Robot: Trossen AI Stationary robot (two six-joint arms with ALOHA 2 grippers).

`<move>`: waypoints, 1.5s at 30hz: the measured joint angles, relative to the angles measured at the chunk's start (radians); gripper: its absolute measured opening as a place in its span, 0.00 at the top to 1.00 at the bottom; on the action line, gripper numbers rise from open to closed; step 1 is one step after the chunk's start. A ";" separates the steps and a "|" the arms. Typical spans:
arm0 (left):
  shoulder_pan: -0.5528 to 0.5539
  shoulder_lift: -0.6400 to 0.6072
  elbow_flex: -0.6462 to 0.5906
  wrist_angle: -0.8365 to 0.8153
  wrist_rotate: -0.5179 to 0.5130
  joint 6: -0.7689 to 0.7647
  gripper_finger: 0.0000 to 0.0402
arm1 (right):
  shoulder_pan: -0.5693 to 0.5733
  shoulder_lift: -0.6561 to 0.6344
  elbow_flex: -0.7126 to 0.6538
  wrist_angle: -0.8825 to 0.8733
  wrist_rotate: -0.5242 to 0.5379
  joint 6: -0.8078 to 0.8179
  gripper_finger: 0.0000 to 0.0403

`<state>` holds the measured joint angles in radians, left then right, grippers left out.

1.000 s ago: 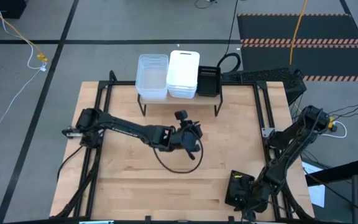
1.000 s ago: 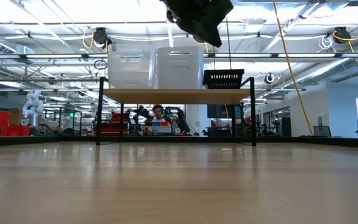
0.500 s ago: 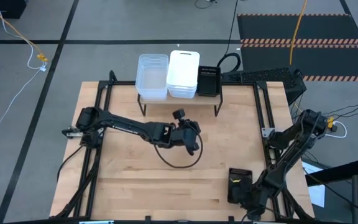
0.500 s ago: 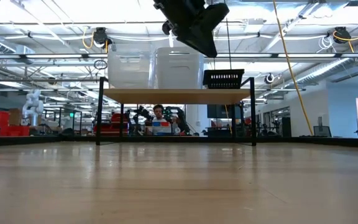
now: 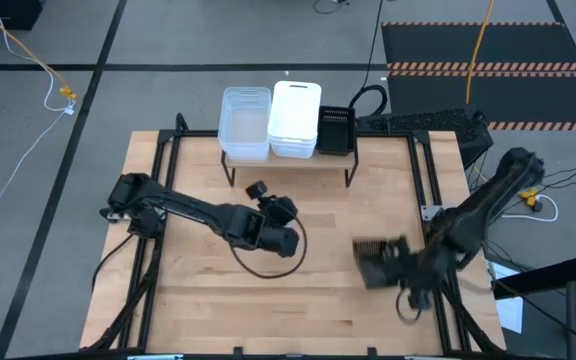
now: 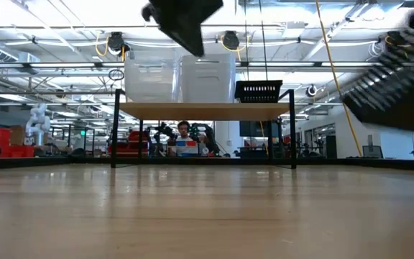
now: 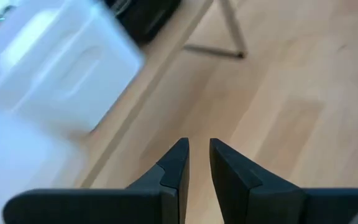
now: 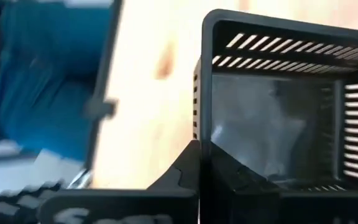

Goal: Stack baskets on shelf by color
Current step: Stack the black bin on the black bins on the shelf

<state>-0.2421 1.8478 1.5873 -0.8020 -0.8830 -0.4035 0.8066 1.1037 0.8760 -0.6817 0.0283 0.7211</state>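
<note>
— Which arm has the load?

— The right gripper, jaws clamped on the wall of a black mesh basket, holds it off the table near the right edge.

— And where does it go?

— To the shelf along the far edge; its right end holds one black basket, beside the white stack and the clear stack. The right arm is nearer that end.

— The left gripper?

— Mid-table, fingers slightly apart, empty.
</note>
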 joint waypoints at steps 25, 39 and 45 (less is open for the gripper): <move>-0.080 -0.110 -0.001 -0.307 -0.106 -0.294 0.83 | -1.225 0.257 0.656 -0.221 0.064 -1.110 1.00; -0.103 -0.110 -0.001 -0.541 -0.157 -0.516 0.83 | -1.389 0.383 0.655 -0.267 -0.058 -1.126 1.00; -0.103 -0.110 -0.001 -0.532 -0.160 -0.523 0.83 | -1.387 0.364 0.655 -0.311 -0.085 -1.118 1.00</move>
<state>-0.3447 1.7375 1.5867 -1.3339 -1.0431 -0.9260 -0.5804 1.4681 1.5314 -0.9931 -0.0564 -0.3968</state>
